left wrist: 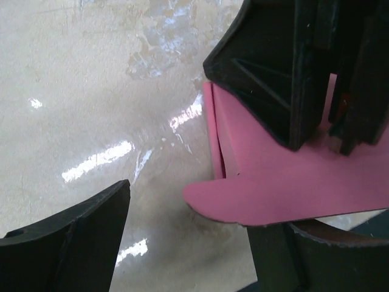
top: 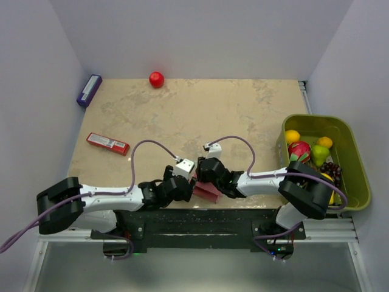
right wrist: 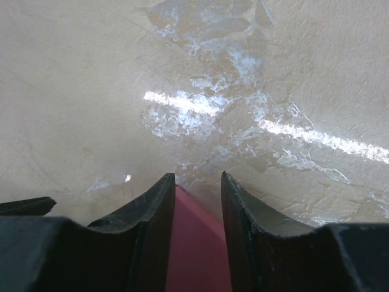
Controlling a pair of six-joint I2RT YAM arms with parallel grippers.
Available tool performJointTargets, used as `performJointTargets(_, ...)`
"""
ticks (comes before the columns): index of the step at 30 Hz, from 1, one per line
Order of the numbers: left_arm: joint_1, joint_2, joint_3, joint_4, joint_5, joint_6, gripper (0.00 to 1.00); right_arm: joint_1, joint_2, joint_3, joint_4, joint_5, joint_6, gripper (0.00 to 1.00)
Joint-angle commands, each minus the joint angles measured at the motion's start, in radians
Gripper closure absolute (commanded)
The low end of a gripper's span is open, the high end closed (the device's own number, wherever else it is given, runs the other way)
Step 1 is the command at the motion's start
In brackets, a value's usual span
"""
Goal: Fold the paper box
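Note:
The pink paper box (top: 206, 193) lies near the table's front edge, between the two arms. In the left wrist view the paper box (left wrist: 285, 182) shows one side wall and a rounded flap that sticks out to the left. My left gripper (left wrist: 188, 213) is open wide, and the flap's tip reaches into its gap near the right-hand finger (left wrist: 285, 258). My right gripper (right wrist: 197, 176) is partly open at the box (right wrist: 194, 249), whose pink wall shows in the gap between its fingers. From above, the left gripper (top: 182, 184) and the right gripper (top: 204, 176) nearly touch over the box.
A narrow red packet (top: 107, 143) lies at mid left. A purple box (top: 89, 90) and a red ball (top: 157, 79) sit along the far edge. A green bin (top: 360, 182) of fruit stands at the right. The table's front edge is right in front of the box.

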Motion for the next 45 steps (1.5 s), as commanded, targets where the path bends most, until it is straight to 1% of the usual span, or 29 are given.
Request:
performJointTargets(1, 0.0, -0.093, -0.03, -0.025, 0.079, -0.024, 0.21, 0.007, -0.01, -0.044, 0.059, 0.026, 0.043, 0.6)
performJointTargets(4, 0.0, -0.097, -0.038, -0.048, 0.092, -0.035, 0.2, 0.009, -0.007, -0.062, 0.079, 0.039, 0.052, 0.6)
performJointTargets(8, 0.0, -0.101, -0.049, -0.04, 0.109, -0.035, 0.18, 0.007, 0.014, -0.045, 0.078, 0.026, 0.049, 0.6)
performJointTargets(12, 0.0, -0.133, -0.05, -0.043, 0.143, -0.029, 0.17, 0.007, -0.003, -0.021, 0.032, 0.015, 0.028, 0.56)
performJointTargets(17, 0.0, -0.227, -0.061, -0.081, 0.218, -0.001, 0.13, 0.006, -0.069, 0.018, -0.045, 0.024, -0.008, 0.5)
performJointTargets(18, 0.0, -0.26, -0.064, -0.091, 0.229, 0.0, 0.1, 0.004, -0.076, 0.021, -0.053, 0.024, -0.014, 0.48)
performJointTargets(22, 0.0, -0.34, -0.067, -0.144, 0.292, -0.001, 0.06, 0.0, -0.122, 0.039, -0.109, 0.029, -0.032, 0.43)
performJointTargets(26, 0.002, -0.429, -0.044, -0.222, 0.309, -0.027, 0.05, -0.002, -0.199, 0.056, -0.166, 0.029, -0.057, 0.39)
performJointTargets(29, 0.006, -0.515, -0.012, -0.247, 0.289, -0.067, 0.01, -0.002, -0.253, 0.051, -0.214, 0.016, -0.063, 0.38)
performJointTargets(30, 0.012, -0.544, -0.001, -0.255, 0.281, -0.075, 0.0, -0.002, -0.292, 0.05, -0.249, 0.015, -0.068, 0.38)
performJointTargets(33, 0.076, -0.57, 0.027, -0.252, 0.289, -0.096, 0.0, 0.0, -0.377, 0.029, -0.322, -0.01, -0.051, 0.39)
performJointTargets(34, 0.131, -0.569, 0.028, -0.237, 0.325, -0.098, 0.0, 0.001, -0.401, 0.01, -0.342, -0.019, -0.042, 0.39)
performJointTargets(35, 0.161, -0.566, 0.022, -0.199, 0.35, -0.096, 0.01, 0.003, -0.424, -0.001, -0.355, -0.025, -0.037, 0.41)
performJointTargets(37, 0.231, -0.534, 0.013, -0.155, 0.413, -0.095, 0.05, 0.006, -0.489, -0.022, -0.404, -0.034, -0.02, 0.44)
performJointTargets(40, 0.253, -0.46, 0.016, -0.067, 0.433, -0.084, 0.07, 0.015, -0.561, -0.047, -0.457, -0.06, 0.001, 0.5)
performJointTargets(41, 0.255, -0.439, 0.014, -0.048, 0.437, -0.081, 0.07, 0.021, -0.578, -0.053, -0.465, -0.072, 0.007, 0.54)
performJointTargets(45, 0.258, -0.336, 0.011, -0.003, 0.457, -0.069, 0.07, 0.053, -0.613, -0.076, -0.491, -0.119, 0.04, 0.6)
